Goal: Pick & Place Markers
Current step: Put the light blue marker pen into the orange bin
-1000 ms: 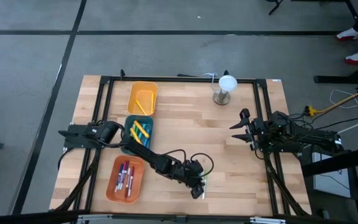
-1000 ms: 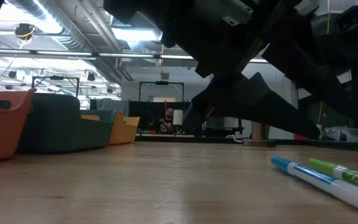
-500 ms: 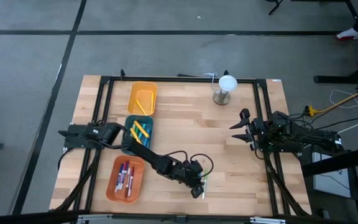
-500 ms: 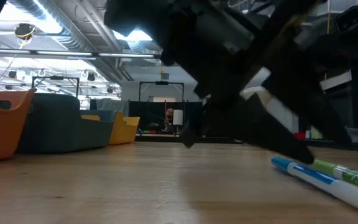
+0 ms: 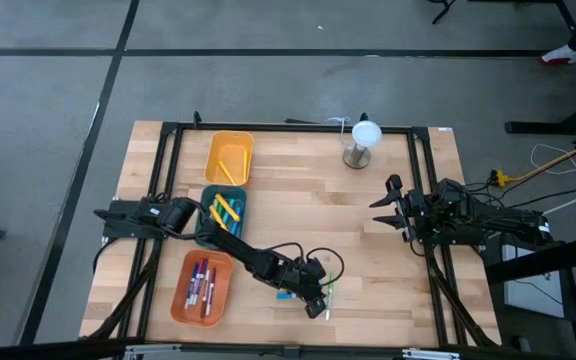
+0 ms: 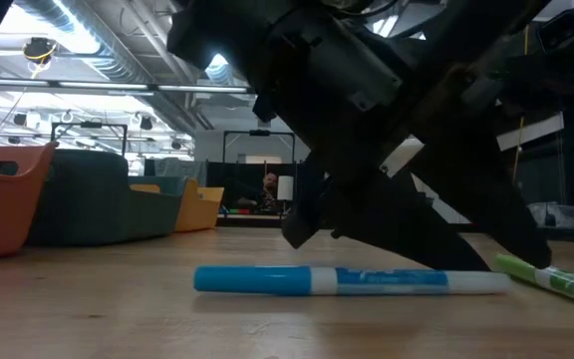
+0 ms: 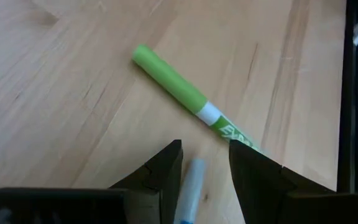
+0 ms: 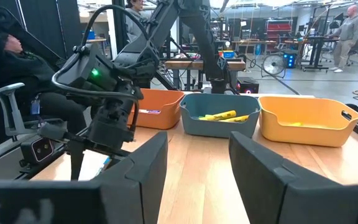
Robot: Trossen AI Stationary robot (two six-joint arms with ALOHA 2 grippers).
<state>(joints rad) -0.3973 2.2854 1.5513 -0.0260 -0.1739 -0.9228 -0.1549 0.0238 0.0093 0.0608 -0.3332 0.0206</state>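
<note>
Two markers lie flat on the wood near the table's front edge: a light blue one (image 6: pixel 347 281) and a green one (image 7: pixel 182 93). My left gripper (image 5: pixel 320 305) hangs low over them, slanting down, open. In the left wrist view the light blue marker's end (image 7: pixel 190 183) lies in the gap between the fingers of my left gripper (image 7: pixel 205 149), and the green marker lies just beyond the fingertips. More markers lie in the yellow tray (image 5: pixel 230 157), the teal tray (image 5: pixel 224 213) and the orange tray (image 5: pixel 203 288). My right gripper (image 5: pixel 388 205) waits open at the table's right. My left gripper's fingers (image 7: pixel 166 168) stand on either side of one end of the light blue marker, coming slanting down from the table's far left. The marker lies flat on the table. Whether a finger touches it, I cannot tell.
The three trays stand in a row on the table's left side. A glass with a white top (image 5: pixel 363 143) stands at the far edge. Black frame rails (image 5: pixel 423 180) run along the table's sides. People sit and stand in the room beyond.
My left gripper has sunk toward the table over the two markers. The light blue marker, which lay alongside the green one, has swung round on the table; it now lies across the low view, one end sticking out to the gripper's left.
</note>
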